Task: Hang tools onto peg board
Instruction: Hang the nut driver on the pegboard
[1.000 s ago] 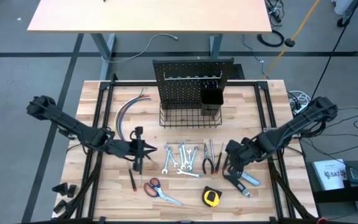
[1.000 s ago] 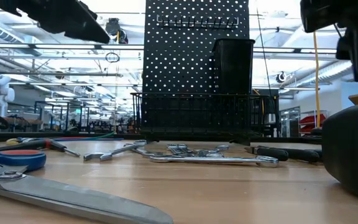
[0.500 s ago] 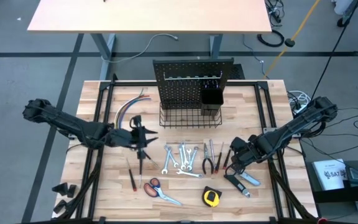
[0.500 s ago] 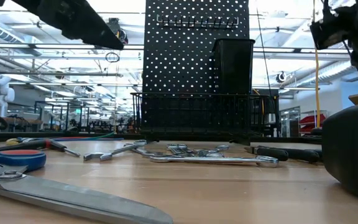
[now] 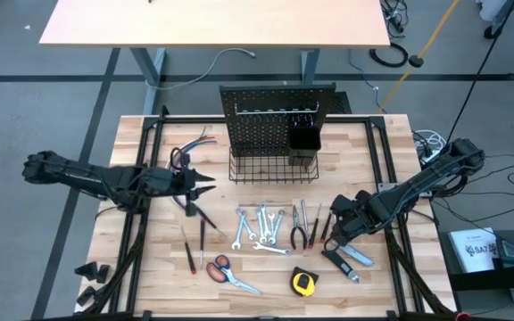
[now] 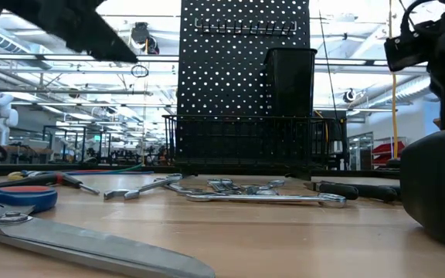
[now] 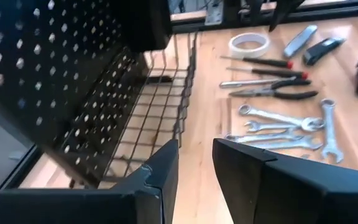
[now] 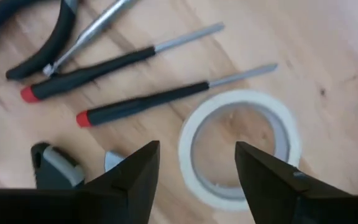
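Our left gripper [image 5: 199,185] has swung from the screwdrivers toward the peg board [image 5: 277,113], fingers slightly parted and empty. Our right gripper [image 8: 194,171] has spread wider above the white tape roll [image 8: 239,146], holding nothing.

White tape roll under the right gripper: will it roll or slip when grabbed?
The white tape roll lies flat on the wooden tabletop, so rolling seems unlikely. As a thin open ring, it probably weighs little and may skid if nudged by the right gripper.

Peg board [image 7: 48,68], wire basket [image 7: 157,115], wrenches [image 7: 278,124]
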